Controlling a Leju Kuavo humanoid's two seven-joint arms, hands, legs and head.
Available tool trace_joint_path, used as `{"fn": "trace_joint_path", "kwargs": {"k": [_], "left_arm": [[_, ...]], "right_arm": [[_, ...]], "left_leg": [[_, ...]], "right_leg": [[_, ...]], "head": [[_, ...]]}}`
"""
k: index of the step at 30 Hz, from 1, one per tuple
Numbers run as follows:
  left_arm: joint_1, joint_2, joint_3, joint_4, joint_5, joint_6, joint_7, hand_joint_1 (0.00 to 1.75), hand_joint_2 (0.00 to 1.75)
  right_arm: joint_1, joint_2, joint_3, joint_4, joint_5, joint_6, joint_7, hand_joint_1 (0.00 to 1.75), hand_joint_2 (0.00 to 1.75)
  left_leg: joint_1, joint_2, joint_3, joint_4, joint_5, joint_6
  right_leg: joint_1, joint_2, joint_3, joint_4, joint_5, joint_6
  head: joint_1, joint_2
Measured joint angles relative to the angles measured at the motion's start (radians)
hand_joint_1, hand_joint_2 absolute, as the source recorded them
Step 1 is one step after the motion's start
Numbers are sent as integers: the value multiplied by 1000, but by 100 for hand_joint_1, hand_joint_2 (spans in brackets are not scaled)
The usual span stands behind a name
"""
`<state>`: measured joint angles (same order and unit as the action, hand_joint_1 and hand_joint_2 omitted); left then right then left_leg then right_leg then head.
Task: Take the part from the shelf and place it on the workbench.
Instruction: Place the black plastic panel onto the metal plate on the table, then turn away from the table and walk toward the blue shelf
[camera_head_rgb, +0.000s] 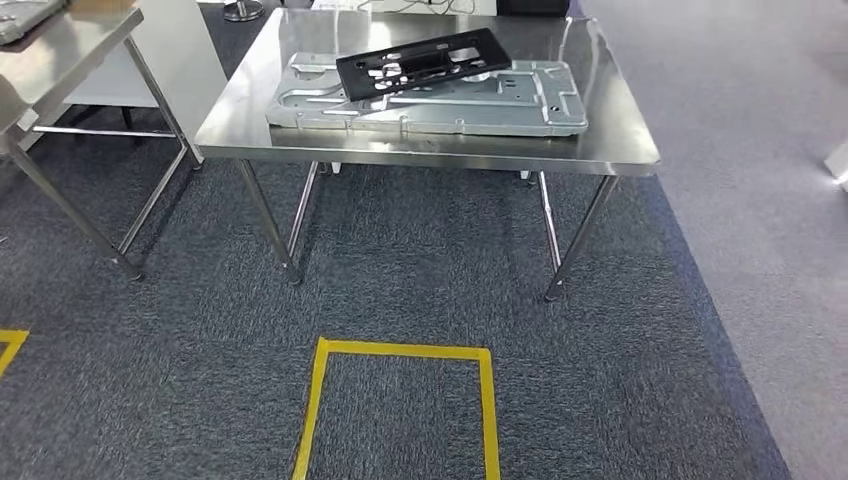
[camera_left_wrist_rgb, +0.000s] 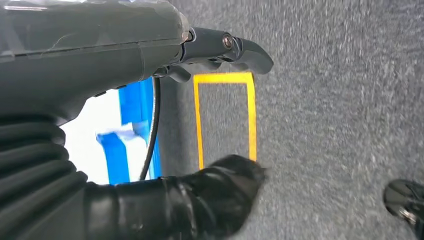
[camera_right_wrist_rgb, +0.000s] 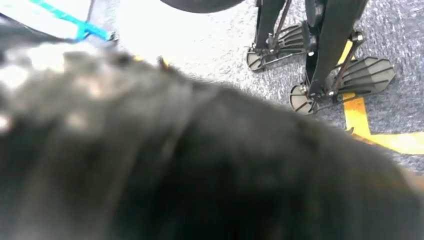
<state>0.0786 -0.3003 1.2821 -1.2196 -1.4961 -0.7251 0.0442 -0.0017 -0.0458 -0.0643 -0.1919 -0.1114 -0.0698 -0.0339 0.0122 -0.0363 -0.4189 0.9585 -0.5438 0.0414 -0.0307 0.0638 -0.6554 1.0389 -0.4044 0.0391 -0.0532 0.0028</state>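
A flat black part (camera_head_rgb: 425, 60) with cut-outs lies tilted on top of a silver stamped metal plate (camera_head_rgb: 500, 105) on the steel workbench (camera_head_rgb: 620, 140) ahead of me. In the left wrist view my left hand (camera_left_wrist_rgb: 100, 60) hangs over the carpet, its dark fingers (camera_left_wrist_rgb: 240, 47) stretched out and its thumb (camera_left_wrist_rgb: 220, 192) apart from them, with nothing between. In the right wrist view a dark blurred mass, my right hand (camera_right_wrist_rgb: 175, 160), sits close to the lens. Whether it holds anything cannot be made out.
A second steel table (camera_head_rgb: 60, 50) stands at the left. A yellow tape square (camera_head_rgb: 400, 400) marks the dark carpet in front of the workbench, also seen as a yellow square (camera_left_wrist_rgb: 225, 120) below my left hand. Lighter grey floor (camera_head_rgb: 760, 150) runs along the right.
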Motion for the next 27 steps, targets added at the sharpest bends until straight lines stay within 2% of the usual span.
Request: {"fn": "trace_joint_path", "kwargs": {"k": [1, 3, 4, 5, 6, 7, 8, 9, 10, 11, 12, 13, 14, 15, 16, 18, 19, 20, 21, 22, 23, 24, 25, 26, 27], "left_arm": [[0, -5, 0, -5, 0, -1, 0, 0, 0], [3, -13, 0, -9, 1, 2, 4, 0, 0], [4, -17, 0, -10, 2, 7, 12, 0, 0], [4, -21, -1, -10, 5, 13, 23, 0, 0], [4, -24, -1, -10, 10, 18, 38, 0, 0], [6, -27, -2, -10, 19, 20, 54, 0, 0], [7, -29, -3, -10, 33, 22, 70, 0, 0], [12, -30, -5, -10, 49, 21, 86, 0, 0], [17, -32, -7, -11, 67, 20, 100, 0, 0], [23, -33, -9, -13, 84, 18, 112, 0, 0], [27, -34, -12, -16, 98, 15, 122, 0, 0], [31, -35, -15, -19, 111, 11, 131, 0, 0], [33, -35, -18, -22, 121, 8, 137, 0, 0], [36, -36, -21, -25, 128, 6, 142, 0, 0], [42, -36, -25, -27, 131, 4, 145, 0, 0], [53, -36, -28, -30, 133, 3, 147, 0, 0], [58, -37, -30, -31, 133, 2, 148, 0, 0], [60, -37, -31, -31, 134, 2, 148, 0, 0], [61, -37, -32, -32, 134, 2, 148, 0, 0], [62, -37, -33, -33, 134, 2, 149, 0, 0], [61, -37, -34, -35, 133, 2, 148, 0, 0], [61, -37, -35, -38, 129, 0, 144, 0, 0], [61, -37, -35, -42, 122, -1, 138, 0, 0], [60, -37, -35, -45, 111, -3, 129, 0, 0], [59, -37, -34, -48, 96, -5, 118, 0, 0]], "right_arm": [[0, 0, -6, -5, 11, -33, 1, 0, 0], [-1, 0, -17, -19, 54, -129, 16, 0, 0], [-1, 0, -24, -28, 82, -181, 34, 0, 0], [0, 0, -33, -39, 108, -220, 57, 0, 0], [2, 0, -45, -52, 131, -242, 82, 0, 0], [4, 0, -59, -66, 155, -248, 107, 0, 0], [7, 1, -75, -83, 178, -240, 128, 0, 0], [10, 3, -91, -101, 201, -229, 145, 0, 0], [13, 5, -108, -120, 226, -214, 157, 0, 0], [17, 10, -127, -137, 253, -197, 167, 0, 0], [23, 15, -149, -154, 285, -178, 175, 0, 0], [31, 23, -175, -170, 322, -155, 180, 0, 0], [38, 33, -204, -185, 360, -131, 185, 0, 0], [43, 43, -235, -201, 396, -108, 189, 0, 0], [46, 53, -264, -214, 422, -91, 192, 0, 0], [50, 68, -312, -239, 449, -71, 195, 0, 0], [53, 74, -330, -248, 453, -68, 196, 0, 0], [56, 79, -344, -255, 456, -66, 196, 0, 0], [59, 84, -356, -261, 458, -64, 196, 0, 0], [61, 88, -366, -267, 463, -59, 197, 0, 0], [62, 93, -376, -272, 474, -50, 196, 0, 0], [62, 99, -388, -279, 492, -35, 196, 0, 0], [62, 107, -405, -289, 521, -13, 195, 0, 0], [63, 117, -427, -301, 558, 14, 193, 0, 0], [64, 127, -454, -314, 599, 41, 191, 0, 0]], "left_leg": [[0, 14, -13, -3, 14, 9], [-9, 41, -44, -1, 37, 19], [-13, 54, -62, 2, 49, 20], [-17, 68, -82, 6, 61, 21], [-20, 81, -103, 11, 72, 20], [-22, 93, -124, 17, 82, 20], [-24, 103, -141, 26, 92, 18], [-27, 112, -157, 35, 99, 15], [-29, 121, -169, 45, 106, 12], [-30, 130, -176, 52, 113, 8], [-30, 139, -182, 56, 121, 3], [-29, 146, -186, 58, 130, -2], [-26, 143, -191, 63, 128, -8], [-23, 127, -198, 78, 106, -16], [-21, 104, -208, 110, 64, -24], [-16, 59, -230, 222, -49, -33], [-15, 50, -236, 284, -85, -34], [-15, 46, -234, 327, -94, -34], [-15, 45, -218, 341, -80, -33], [-15, 42, -186, 319, -50, -31], [-15, 35, -139, 265, -21, -28], [-15, 19, -80, 189, -8, -24], [-16, 2, -26, 107, -10, -19], [-16, -12, 11, 45, -19, -15], [-18, -19, 31, 6, -28, -11]], "right_leg": [[1, -16, -12, 35, -44, 0], [4, -47, -36, 153, -154, 0], [5, -53, -42, 214, -182, 1], [5, -56, -37, 257, -182, 2], [6, -58, -20, 273, -159, 2], [6, -62, 13, 256, -128, -1], [8, -73, 65, 205, -110, -4], [11, -88, 134, 126, -113, -8], [14, -102, 195, 43, -133, -14], [19, -112, 237, -22, -155, -20], [22, -114, 256, -60, -167, -26], [24, -110, 250, -71, -167, -34], [24, -106, 240, -69, -156, -42], [22, -103, 229, -69, -145, -50], [21, -100, 216, -69, -132, -58], [21, -89, 184, -67, -107, -65], [22, -81, 164, -64, -94, -66], [22, -73, 144, -60, -81, -65], [22, -63, 122, -54, -69, -63], [21, -54, 102, -46, -59, -61], [20, -45, 84, -38, -50, -59], [20, -35, 69, -29, -42, -55], [20, -26, 56, -21, -33, -51], [21, -18, 48, -18, -22, -46], [21, -9, 40, -18, -11, -40]], "head": [[2, 0], [4, 0], [4, 0], [4, 0], [4, 0], [4, 0], [4, 0], [5, 0], [4, 0], [4, 0], [4, 0], [3, 0], [3, 0], [3, 0], [3, 0], [3, 0], [2, 0], [2, 0], [3, 0], [2, 0], [2, 0], [2, 0], [2, 0], [2, 0], [2, 0]]}}
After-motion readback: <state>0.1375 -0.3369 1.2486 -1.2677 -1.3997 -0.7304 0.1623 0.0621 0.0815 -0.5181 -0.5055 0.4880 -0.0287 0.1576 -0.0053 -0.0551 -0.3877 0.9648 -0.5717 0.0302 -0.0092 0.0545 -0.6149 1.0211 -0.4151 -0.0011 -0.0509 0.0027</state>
